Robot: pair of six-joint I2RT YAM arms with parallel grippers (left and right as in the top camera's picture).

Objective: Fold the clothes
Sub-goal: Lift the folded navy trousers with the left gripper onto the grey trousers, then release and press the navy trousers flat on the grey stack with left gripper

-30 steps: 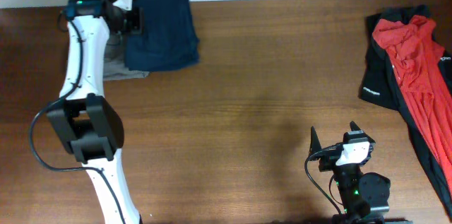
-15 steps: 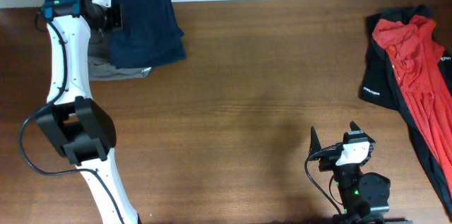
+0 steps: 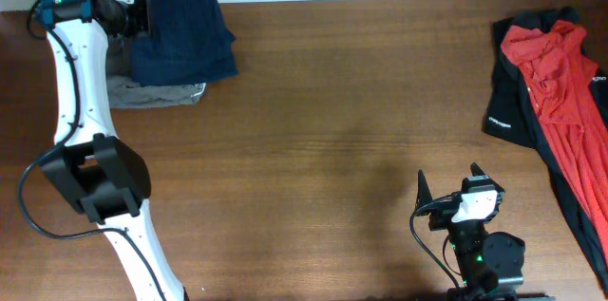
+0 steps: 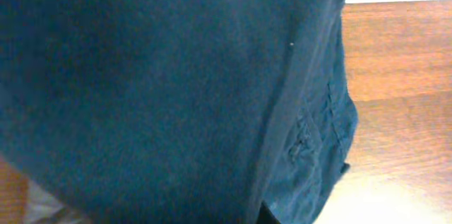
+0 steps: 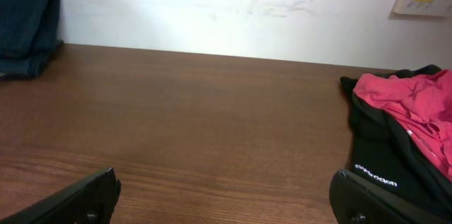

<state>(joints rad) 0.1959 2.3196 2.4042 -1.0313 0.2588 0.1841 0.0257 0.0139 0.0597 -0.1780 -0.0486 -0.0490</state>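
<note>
- Counting clothes: one navy garment [image 3: 180,21], one grey garment [image 3: 157,95], and one red-and-black heap [image 3: 546,73]. I cannot tell if the heap is a single piece or two.
- Navy garment sits in the upper left of the overhead view. It is bunched into a rough rectangle, and its top edge runs past the far edge of the wooden table [image 3: 342,102].
- Its lower part lies over the grey garment. The grey one shows as a flat strip below and to the left of it.
- Left wrist view is almost filled with navy cloth [image 4: 155,90]. A stitched seam runs down it and there is a pocket-like detail at lower right. Bare table shows at the right edge.
- Left gripper [image 3: 141,18] meets the navy garment's left edge. It is clamped on the garment.
- Red-and-black heap is at the right edge of the overhead view, unfolded and crumpled. Red cloth lies on black cloth, and the black has small white lettering on its left side.
- In the right wrist view the heap [image 5: 402,111] is at the right and the navy garment [image 5: 28,22] is at the far upper left.
- Two grippers in all. Right gripper [image 3: 451,185] is at bottom centre-right, fingers spread wide, holding nothing, well apart from every garment.
- Both its fingertips sit at the bottom corners of the right wrist view [image 5: 224,199].
</note>
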